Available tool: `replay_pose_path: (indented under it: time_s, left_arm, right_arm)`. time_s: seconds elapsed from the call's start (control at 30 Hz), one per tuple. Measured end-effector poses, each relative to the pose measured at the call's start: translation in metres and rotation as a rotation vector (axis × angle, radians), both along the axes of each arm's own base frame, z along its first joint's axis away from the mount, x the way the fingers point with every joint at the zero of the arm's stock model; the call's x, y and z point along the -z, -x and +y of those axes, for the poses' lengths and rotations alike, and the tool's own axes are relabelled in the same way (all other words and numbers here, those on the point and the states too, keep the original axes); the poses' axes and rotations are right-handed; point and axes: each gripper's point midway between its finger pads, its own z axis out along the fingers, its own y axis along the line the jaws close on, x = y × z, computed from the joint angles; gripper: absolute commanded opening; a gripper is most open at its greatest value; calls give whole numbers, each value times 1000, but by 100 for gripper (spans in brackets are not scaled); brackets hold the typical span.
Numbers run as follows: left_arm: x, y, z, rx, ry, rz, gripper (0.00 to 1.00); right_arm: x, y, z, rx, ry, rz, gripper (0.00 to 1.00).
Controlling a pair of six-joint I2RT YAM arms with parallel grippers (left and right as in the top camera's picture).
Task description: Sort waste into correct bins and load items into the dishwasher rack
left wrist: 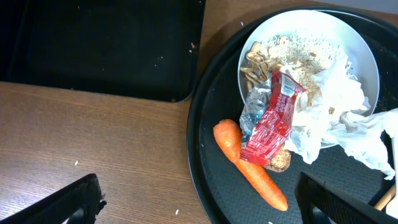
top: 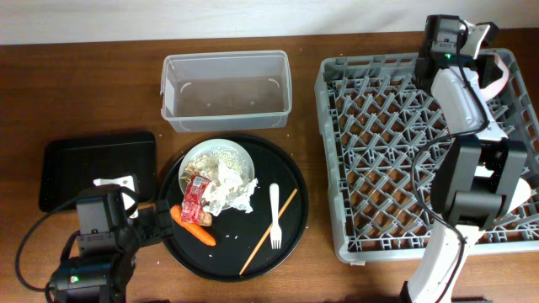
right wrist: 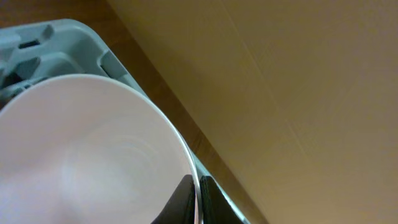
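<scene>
A white plate (top: 217, 160) on the large round black tray (top: 290, 189) holds rice (left wrist: 298, 50), brown scraps (left wrist: 255, 62), crumpled tissues (top: 226, 189) and a red wrapper (top: 194, 200). An orange carrot (top: 192, 227) lies beside the plate. My left gripper (top: 156, 223) is open and empty, straddling the tray's left rim just short of the carrot (left wrist: 252, 165). A white fork (top: 274, 217) and a chopstick (top: 269, 231) lie on the tray. My right gripper (top: 484, 50) is shut on the rim of the pale pink bowl (right wrist: 93, 155) over the far right corner of the grey rack (top: 379, 143).
The clear tub (top: 226, 57) stands behind the round tray. The shallow black tray (top: 97, 164) lies left of it and also shows in the left wrist view (left wrist: 106, 43). A white object (top: 522, 194) shows at the rack's right edge, partly hidden by the right arm.
</scene>
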Motion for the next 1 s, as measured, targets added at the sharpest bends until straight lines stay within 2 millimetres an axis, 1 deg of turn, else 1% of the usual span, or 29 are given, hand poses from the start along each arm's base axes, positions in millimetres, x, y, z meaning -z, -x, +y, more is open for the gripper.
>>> replay_pose_path:
  time_s: [0.1, 0.23, 0.3, 0.4, 0.5, 0.53, 0.57, 0.6, 0.63, 0.7, 0.73, 0.8, 0.83, 0.87, 0.93, 0.97, 1.0]
  left_arm:
    - [0, 0, 0, 0, 0, 0, 99]
    - [0, 0, 0, 0, 0, 0, 99]
    - [0, 0, 0, 0, 0, 0, 99]
    - [0, 0, 0, 0, 0, -2, 99]
    - [0, 0, 0, 0, 0, 0, 99]
    - [0, 0, 0, 0, 0, 0, 99]
    - [0, 0, 0, 0, 0, 0, 99]
    - [0, 0, 0, 0, 0, 0, 99]
    - [0, 0, 0, 0, 0, 0, 99]
    - [0, 0, 0, 0, 0, -1, 99]
    - [0, -1, 0, 0, 0, -3, 99]
    - [-1, -1, 0, 0, 0, -5, 100]
    - [-1, -2, 0, 0, -1, -8, 99]
    - [-2, -3, 0, 0, -1, -14, 99]
    - [-2, -3, 0, 0, -1, -16, 99]
    - [-2, -3, 0, 0, -2, -17, 99]
    - [-3, -4, 0, 0, -2, -18, 99]
  right_arm:
    - [1, 4, -4, 14, 20, 26, 8]
    - [-9, 1, -15, 21, 59, 28, 7]
    - [-11, -1, -16, 8, 68, 61, 7]
    - [5, 4, -11, -12, 57, 135, 7]
    - [11, 10, 8, -12, 95, 170, 8]
    - [12, 9, 18, -24, 105, 178, 11]
    - [14, 3, 33, -55, 107, 182, 15]
    - [17, 0, 42, -79, 101, 186, 22]
    - [23, -4, 51, -113, 83, 190, 41]
    - [44, -14, 71, -192, 29, 214, 73]
    - [53, -15, 81, -224, 14, 242, 80]
    - [60, -15, 98, -261, -5, 269, 82]
    - [69, -12, 106, -284, -42, 295, 82]
    - [77, -6, 111, -289, -83, 309, 82]
    - [83, 4, 111, -291, -176, 313, 83]
    - [84, 8, 115, -304, -245, 295, 84]
    - [75, 14, 128, -345, -330, 275, 88]
